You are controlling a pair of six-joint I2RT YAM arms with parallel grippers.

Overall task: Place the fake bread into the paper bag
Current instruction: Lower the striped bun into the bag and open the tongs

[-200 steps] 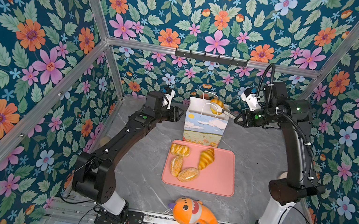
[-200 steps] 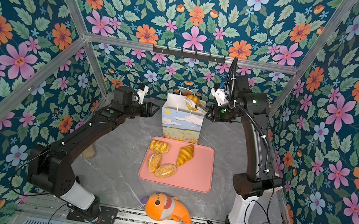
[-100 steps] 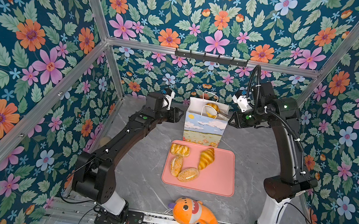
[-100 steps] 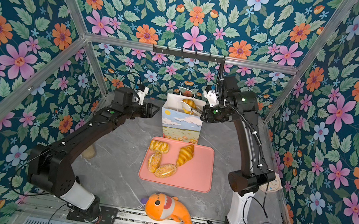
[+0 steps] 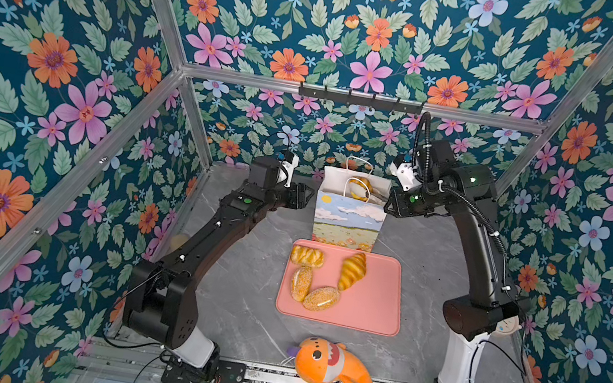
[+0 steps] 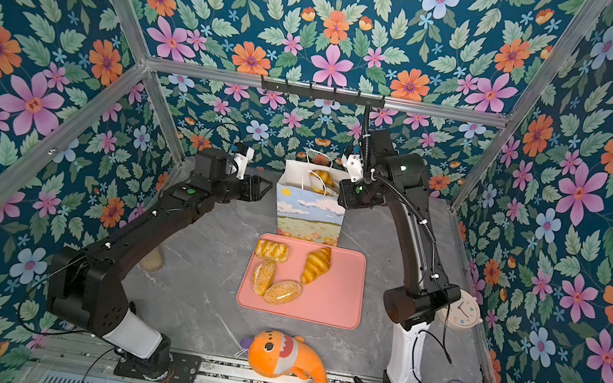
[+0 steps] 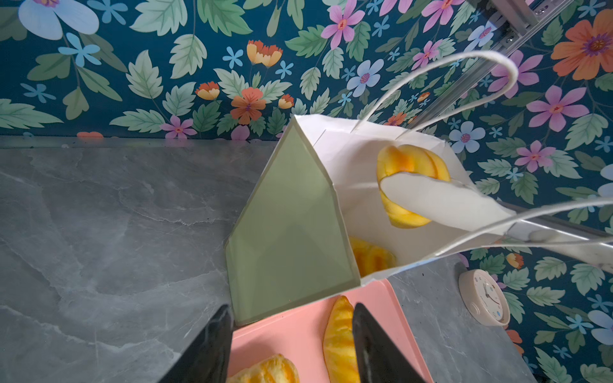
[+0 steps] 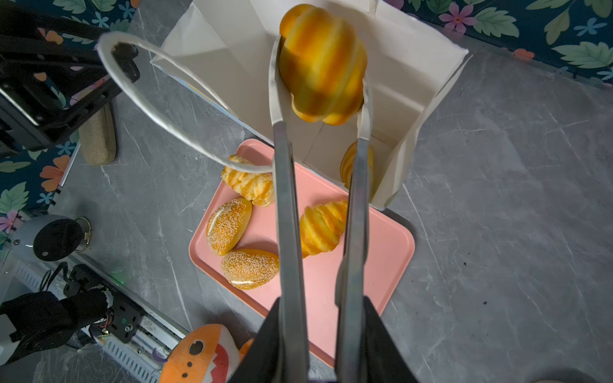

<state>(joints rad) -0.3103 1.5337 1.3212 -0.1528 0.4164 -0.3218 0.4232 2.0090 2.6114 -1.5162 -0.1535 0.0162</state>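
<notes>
Tongs (image 8: pixel 272 86), long and white-tipped, in the right gripper (image 8: pixel 320 94) pressed onto a croissant (image 7: pixel 411 165), pinching it at the open mouth of the bag (image 5: pixel 348 220). Another pastry (image 7: pixel 371 258) low inside the bag. Spread and holding nothing, the left gripper (image 7: pixel 293 351) just left of the bag. Bag upright on the bench (image 5: pixel 237 294), just beyond the far edge of a pink tray (image 5: pixel 384 298). On the tray: braided bun (image 5: pixel 306 256) far left, second croissant (image 5: pixel 352 270) to its right, two touching sesame rolls (image 5: pixel 301 283) nearer. Plush fish (image 5: pixel 331 363) at the near edge of the bench.
</notes>
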